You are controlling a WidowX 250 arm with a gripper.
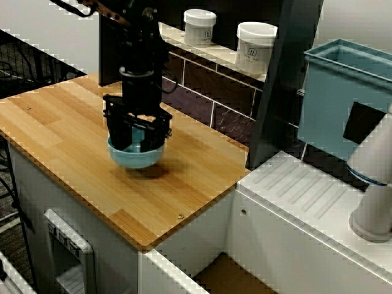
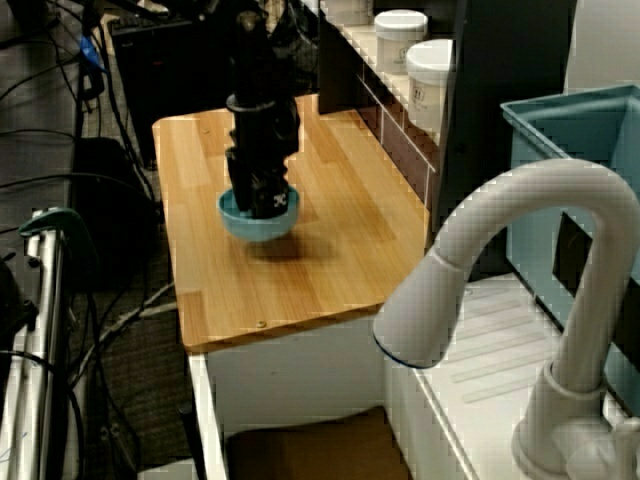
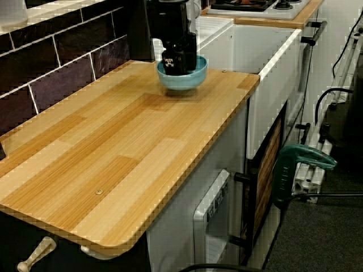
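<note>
One gripper (image 1: 138, 144) reaches into the blue bowl (image 1: 135, 159), jaw spread undeterminable (fingers obscured). Only the counter-level view shows a hob (image 3: 249, 4) beyond the bowl.

Bowl and pincer, left of centre on the desk.
In the view from above, the bowl (image 1: 136, 156) is on or just above the desk (image 1: 61, 141), with the pincer (image 1: 136, 131) directly over it and its fingers down inside. Behind, at the upper middle, a jar (image 1: 199, 27) and to its right a second jar (image 1: 255, 47) stand on a shelf (image 1: 211, 54). Right of the desk lies a draining board (image 1: 300, 196), with a tub (image 1: 343, 104) behind it and a tap (image 1: 375, 184) at the right edge.
</note>
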